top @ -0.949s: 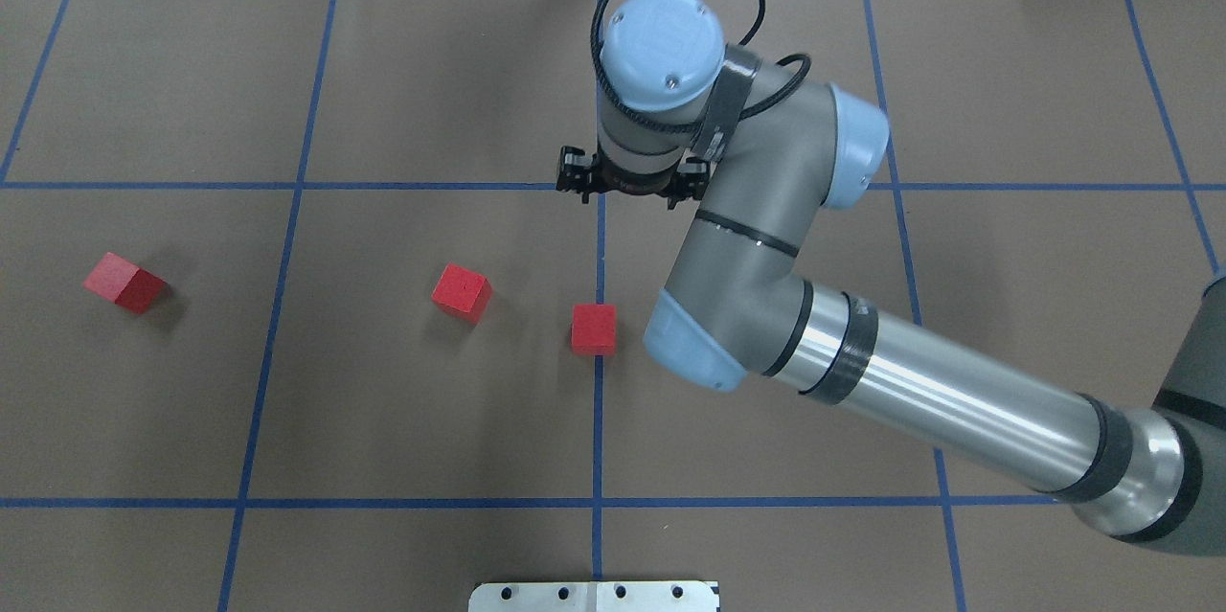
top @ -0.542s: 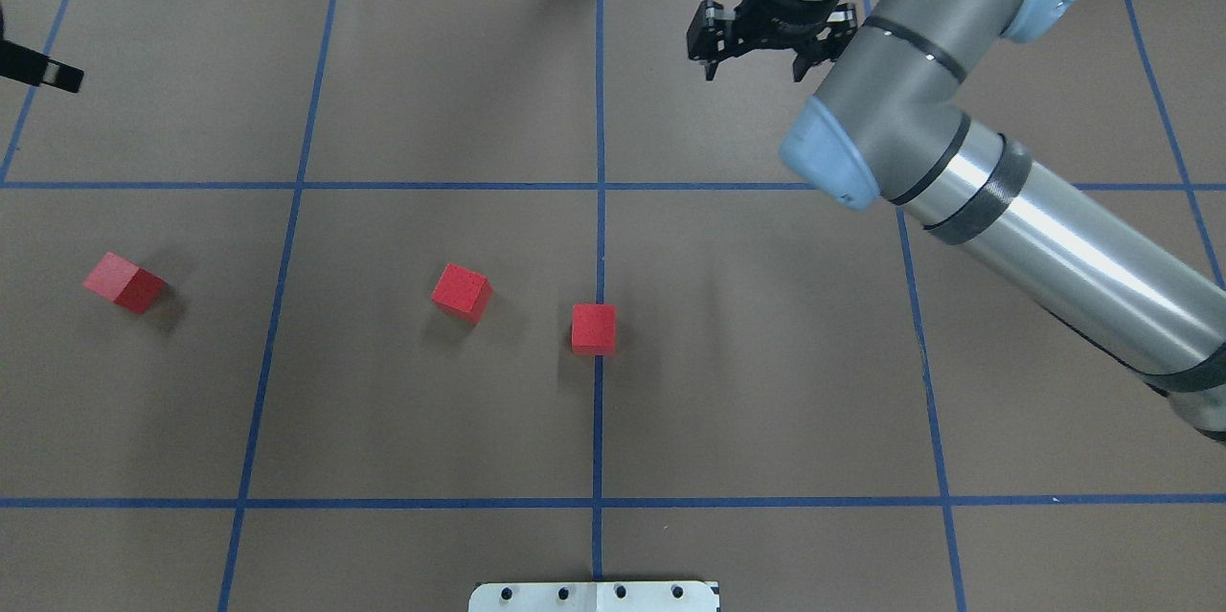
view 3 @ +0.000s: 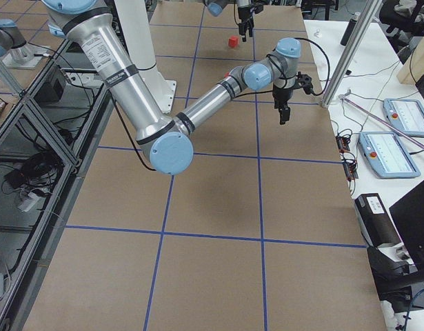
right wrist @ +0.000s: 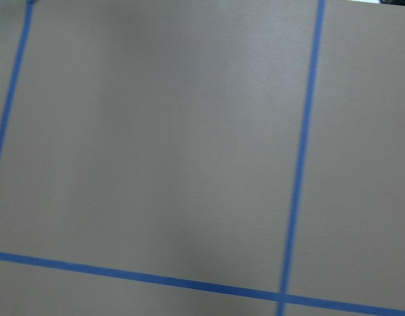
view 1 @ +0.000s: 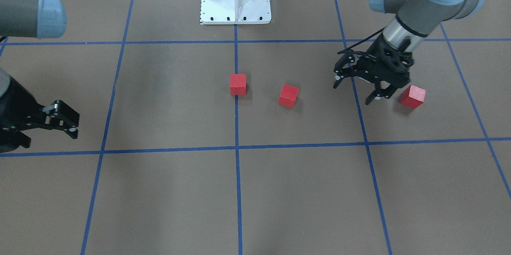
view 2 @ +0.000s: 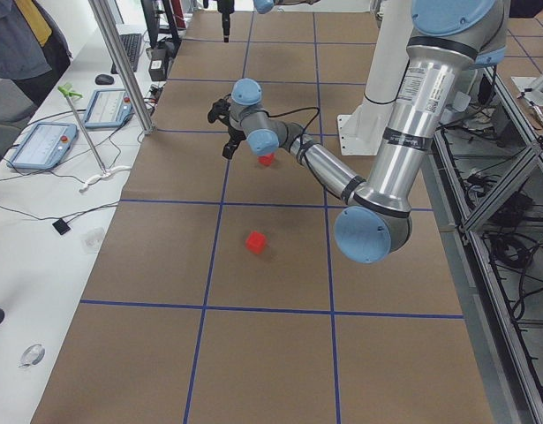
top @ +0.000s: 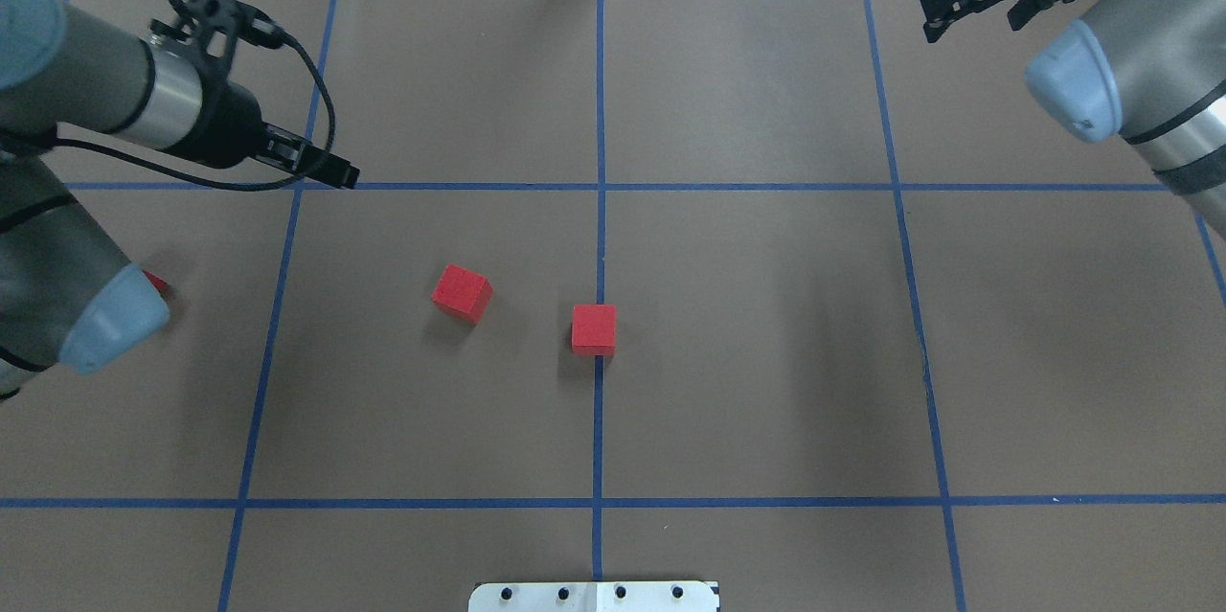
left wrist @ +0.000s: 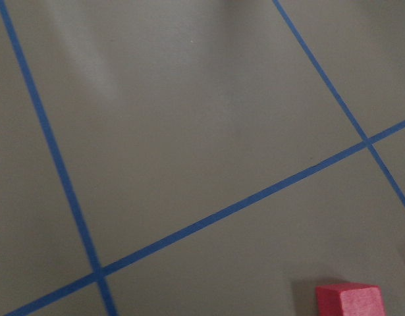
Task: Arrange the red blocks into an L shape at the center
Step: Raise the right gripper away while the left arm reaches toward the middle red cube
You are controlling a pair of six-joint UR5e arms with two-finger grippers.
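The right gripper (top: 972,16) has pulled away from the middle to the top right corner of the overhead view, and the left gripper (view 1: 355,92) has come in from the left side. In the front view the left gripper hangs in the right part of the frame. Its fingers are spread apart with nothing in them, just beside the outer red block (view 1: 412,96) but not around it. Further left sits the second red block (view 1: 288,95), turned a little. Then comes the third red block (view 1: 238,84), on the blue line (view 1: 236,127) at the center (view 1: 215,103). Far off at the left edge, the right gripper is spread too and holds nothing. The job looks to be at the reach for the second block. Next the left gripper should slide over it, line up with its flat sides, go down and squeeze.
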